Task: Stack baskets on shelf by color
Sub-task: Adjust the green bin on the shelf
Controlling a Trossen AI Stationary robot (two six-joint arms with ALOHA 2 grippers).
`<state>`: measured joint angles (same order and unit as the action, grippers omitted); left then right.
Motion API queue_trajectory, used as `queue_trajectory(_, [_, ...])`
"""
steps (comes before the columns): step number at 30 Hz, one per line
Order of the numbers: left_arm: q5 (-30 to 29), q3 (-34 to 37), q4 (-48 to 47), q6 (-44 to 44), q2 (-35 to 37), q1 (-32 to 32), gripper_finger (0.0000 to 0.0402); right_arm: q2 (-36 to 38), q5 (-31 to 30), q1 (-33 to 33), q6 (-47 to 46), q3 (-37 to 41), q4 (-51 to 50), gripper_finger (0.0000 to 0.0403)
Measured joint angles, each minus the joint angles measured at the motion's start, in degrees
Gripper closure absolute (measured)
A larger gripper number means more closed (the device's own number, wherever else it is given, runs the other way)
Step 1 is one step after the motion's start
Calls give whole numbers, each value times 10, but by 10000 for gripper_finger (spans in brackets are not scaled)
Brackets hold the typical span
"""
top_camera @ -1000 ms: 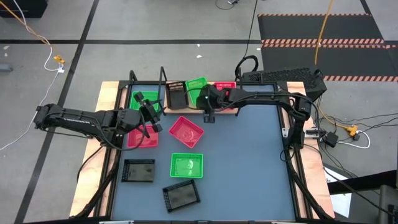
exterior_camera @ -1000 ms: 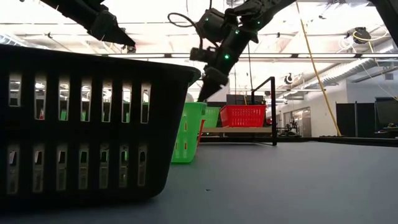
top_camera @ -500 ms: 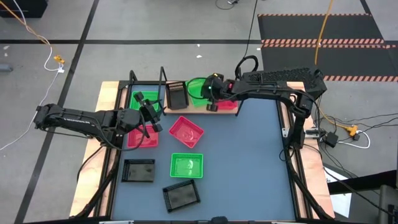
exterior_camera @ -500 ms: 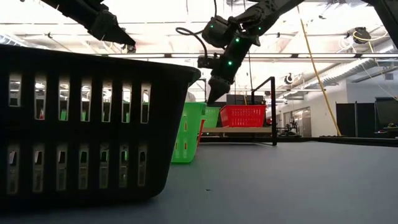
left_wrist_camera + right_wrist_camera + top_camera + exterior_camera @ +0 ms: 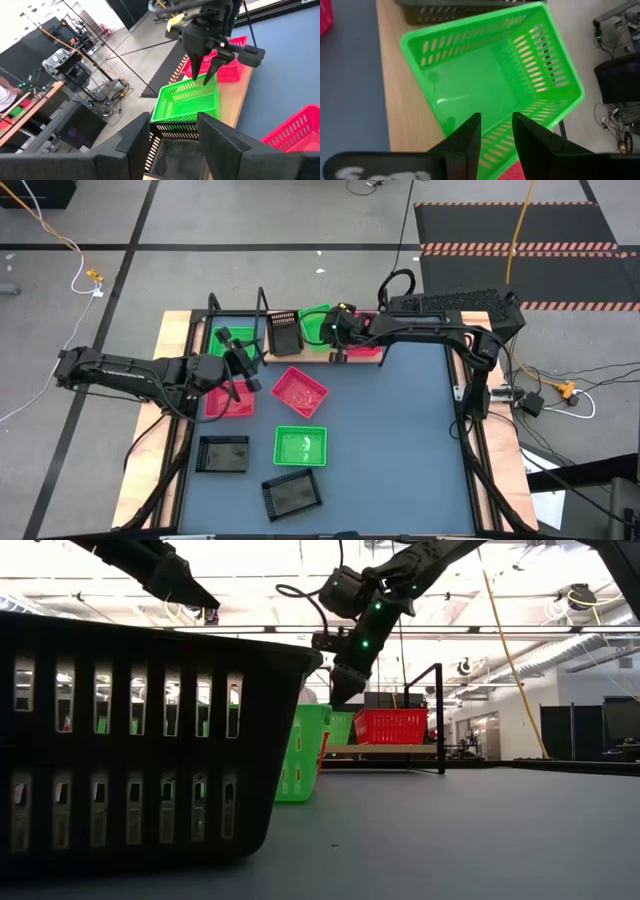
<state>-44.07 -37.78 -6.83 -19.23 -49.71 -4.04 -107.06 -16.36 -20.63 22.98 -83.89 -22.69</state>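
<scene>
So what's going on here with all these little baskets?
Two robot arms are sorting baskets by color onto a wooden shelf. The right gripper hangs over a green basket on the shelf, fingers apart and empty, between a black basket and a red one. The left gripper waits, open, near another green basket. More baskets lie on the table.

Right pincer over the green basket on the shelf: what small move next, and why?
Probably lower the right pincer onto the near wall of the green basket and close. Its fingers are apart above that rim, and the basket sits askew on the shelf.
</scene>
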Motion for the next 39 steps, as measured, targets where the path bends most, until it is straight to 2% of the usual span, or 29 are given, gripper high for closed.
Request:
queue_trajectory(17, [0,0,10,-12,0,-6,234,0,-2,44,-12,0,1,298])
queue_trajectory(23, [0,0,12,-12,0,-6,234,0,-49,40,3,0,10,298])
queue_trajectory(27, [0,0,16,-15,0,-6,234,0,-42,30,-1,0,5,298])
queue_trajectory(32, [0,0,17,-16,0,-6,234,0,2,27,-26,0,1,298])
queue_trajectory(39, [0,0,16,-17,0,-6,234,0,6,42,-28,0,1,298])
